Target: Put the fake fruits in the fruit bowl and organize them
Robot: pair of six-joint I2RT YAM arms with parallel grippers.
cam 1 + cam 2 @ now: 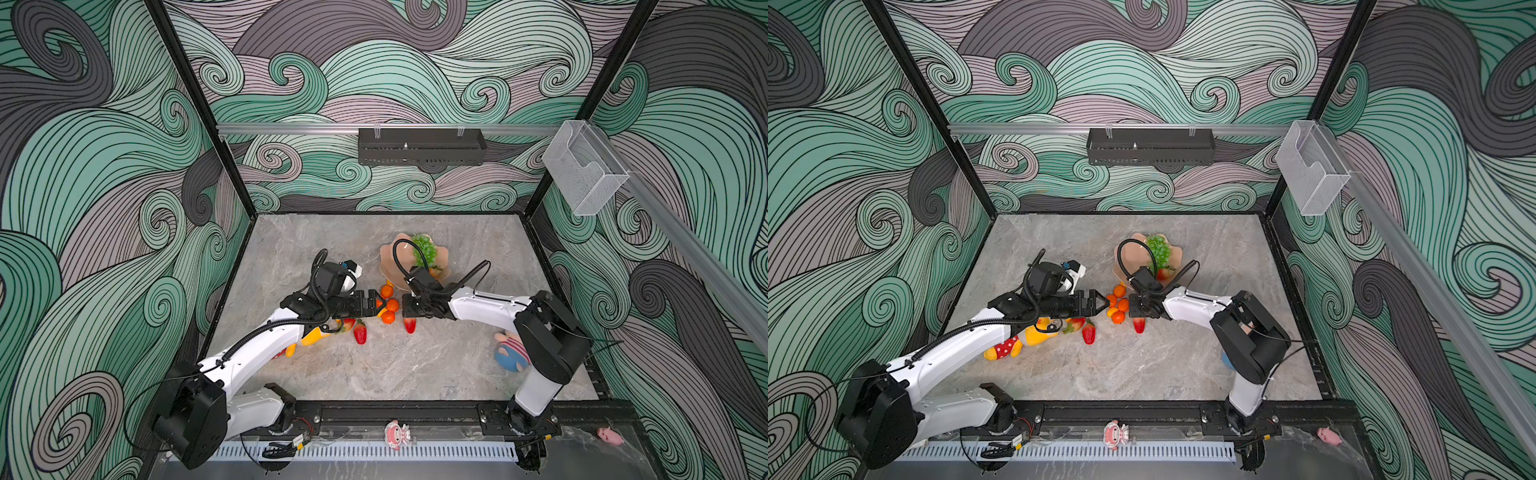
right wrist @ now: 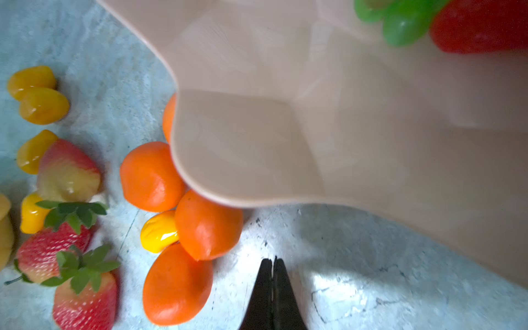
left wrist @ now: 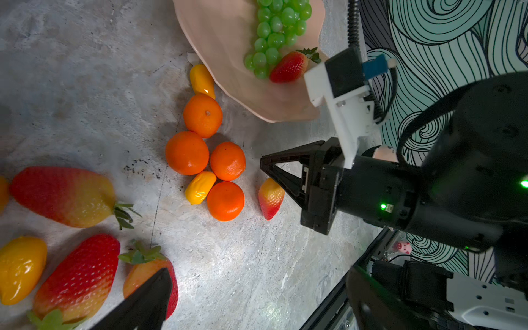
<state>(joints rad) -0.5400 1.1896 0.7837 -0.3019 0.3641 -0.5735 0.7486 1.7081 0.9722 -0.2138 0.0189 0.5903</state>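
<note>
Right gripper (image 2: 273, 264) fingers pressed together, at a strawberry's leafy end, beside fruit bowl (image 2: 257, 148); left gripper (image 1: 1100, 302) fingers are wide open and empty, wrist shows both tips

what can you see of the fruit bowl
The fruit bowl is shallow, peach-pink, smooth plastic by its look, with a wavy shell-like rim. It sits upright on the table, toward the back. Inside lie a green grape bunch and one strawberry; the rest is bare. A kumquat lies against its outer edge.
</note>
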